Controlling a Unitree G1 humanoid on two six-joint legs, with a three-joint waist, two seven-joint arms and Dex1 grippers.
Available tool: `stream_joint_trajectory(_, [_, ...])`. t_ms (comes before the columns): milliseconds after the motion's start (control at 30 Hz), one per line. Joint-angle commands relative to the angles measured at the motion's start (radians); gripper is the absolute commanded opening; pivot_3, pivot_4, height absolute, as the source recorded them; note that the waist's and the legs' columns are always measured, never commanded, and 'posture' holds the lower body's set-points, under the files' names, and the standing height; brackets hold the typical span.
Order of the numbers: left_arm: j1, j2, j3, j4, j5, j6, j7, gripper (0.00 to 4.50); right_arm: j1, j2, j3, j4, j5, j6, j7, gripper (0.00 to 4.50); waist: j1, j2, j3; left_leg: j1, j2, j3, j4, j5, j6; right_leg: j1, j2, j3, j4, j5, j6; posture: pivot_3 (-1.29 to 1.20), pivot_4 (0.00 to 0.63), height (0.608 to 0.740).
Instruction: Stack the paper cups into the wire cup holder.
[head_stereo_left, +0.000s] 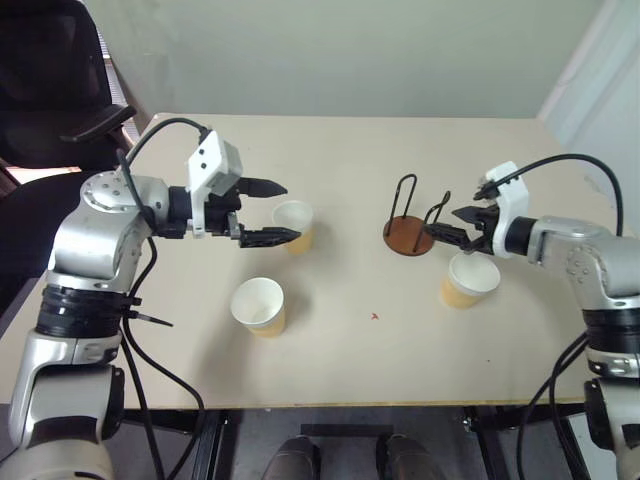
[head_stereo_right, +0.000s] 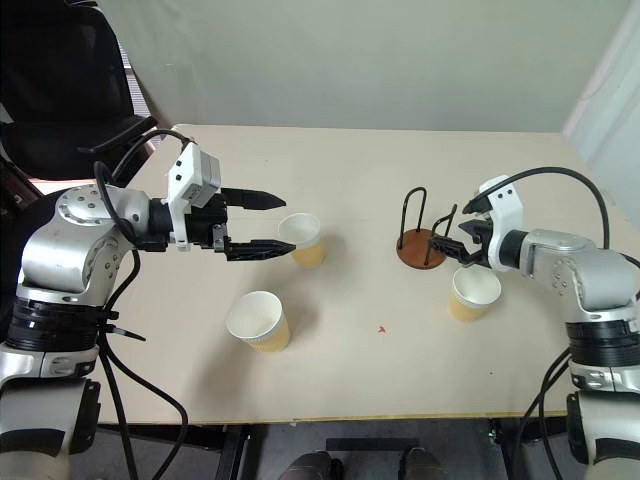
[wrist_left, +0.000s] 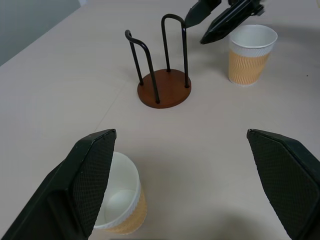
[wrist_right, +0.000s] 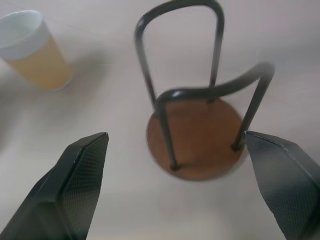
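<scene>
Three tan paper cups with white insides stand upright on the table: one in the middle (head_stereo_left: 296, 226), one nearer the front (head_stereo_left: 259, 305), one at the right (head_stereo_left: 470, 280). The wire cup holder (head_stereo_left: 409, 236), a brown disc with black wire loops, stands empty between the middle and right cups. My left gripper (head_stereo_left: 279, 212) hangs open just left of the middle cup (wrist_left: 120, 206), which sits beside one finger (wrist_left: 90, 175), outside the gap. My right gripper (head_stereo_left: 449, 226) is open, above the right cup, its tips close to the holder (wrist_right: 200, 135).
The pale table (head_stereo_left: 360, 360) has bare room at the front middle, where a small red mark (head_stereo_left: 374, 317) lies. A black chair (head_stereo_left: 60, 100) stands off the table's far left corner. The table's front edge runs close below the front cup.
</scene>
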Motion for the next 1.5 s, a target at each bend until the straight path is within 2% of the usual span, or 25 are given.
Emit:
stream_joint_trajectory(33, [-0.001, 0.015, 0.033, -0.033, -0.008, -0.009, 0.009, 4.5, -0.035, 0.028, -0.001, 0.039, -0.038, -0.045, -0.008, 4.48, 0.0, 0.0, 0.0, 0.0, 0.0, 0.0, 0.0, 0.0, 0.0, 0.0, 0.0, 0.0, 0.0, 0.0, 0.0, 0.0, 0.15, 0.74])
stream_joint_trajectory(233, [-0.001, 0.018, 0.035, -0.028, -0.004, -0.014, 0.016, 4.5, -0.071, 0.116, -0.014, 0.114, -0.083, -0.076, -0.061, 4.48, -0.002, 0.0, 0.0, -0.001, 0.0, 0.0, -0.001, 0.0, 0.0, -0.002, 0.0, 0.0, 0.0, 0.0, 0.0, 0.0, 0.15, 0.74])
stream_joint_trajectory(333, [0.002, 0.02, 0.034, -0.028, -0.004, -0.017, 0.018, 4.5, -0.081, 0.145, -0.026, 0.134, -0.098, -0.087, -0.088, 3.9, -0.002, 0.0, 0.0, -0.001, 0.0, 0.0, -0.001, 0.0, 0.0, -0.002, 0.0, 0.0, 0.0, 0.0, 0.0, 0.0, 0.15, 0.74])
stream_joint_trajectory(467, [0.007, 0.021, 0.032, -0.029, -0.005, -0.017, 0.019, 4.5, -0.079, 0.154, -0.029, 0.12, -0.102, -0.082, -0.088, 2.54, -0.001, 0.0, 0.0, -0.002, 0.0, 0.0, -0.001, 0.0, 0.0, -0.002, 0.0, 0.0, -0.001, 0.0, 0.0, 0.0, 0.15, 0.74])
stream_joint_trajectory(700, [0.028, 0.037, 0.034, -0.052, -0.02, 0.009, 0.005, 4.5, -0.079, 0.09, -0.029, 0.088, -0.106, -0.07, -0.048, 0.02, -0.001, 0.0, 0.0, -0.003, 0.0, 0.0, -0.001, 0.0, 0.0, -0.003, 0.0, 0.0, -0.001, 0.0, 0.0, 0.0, 0.15, 0.74])
stream_joint_trajectory(867, [0.062, 0.084, 0.04, -0.097, -0.066, 0.066, -0.044, 4.5, -0.067, -0.013, -0.037, -0.003, -0.078, -0.049, 0.051, 0.02, -0.001, 0.0, 0.0, -0.004, 0.0, 0.0, -0.001, 0.0, -0.001, -0.004, 0.0, 0.0, -0.001, 0.0, 0.0, 0.0, 0.15, 0.74])
stream_joint_trajectory(1167, [0.044, 0.158, -0.004, -0.16, -0.153, 0.138, -0.223, 4.5, 0.006, -0.184, 0.085, -0.41, 0.041, -0.005, 0.344, 0.02, -0.002, 0.0, 0.0, -0.006, 0.0, 0.0, -0.001, 0.0, -0.001, -0.006, 0.0, -0.001, -0.001, 0.0, 0.0, 0.0, 0.15, 0.74])
stream_joint_trajectory(1500, [0.03, 0.163, -0.046, -0.203, -0.141, 0.121, -0.272, 4.5, 0.112, -0.201, 0.194, -0.535, 0.005, -0.033, 0.362, 0.02, -0.001, -0.001, 0.0, -0.005, 0.0, -0.002, 0.002, 0.001, 0.0, -0.004, 0.0, -0.001, 0.0, 0.001, -0.001, 0.0, 0.15, 0.74])
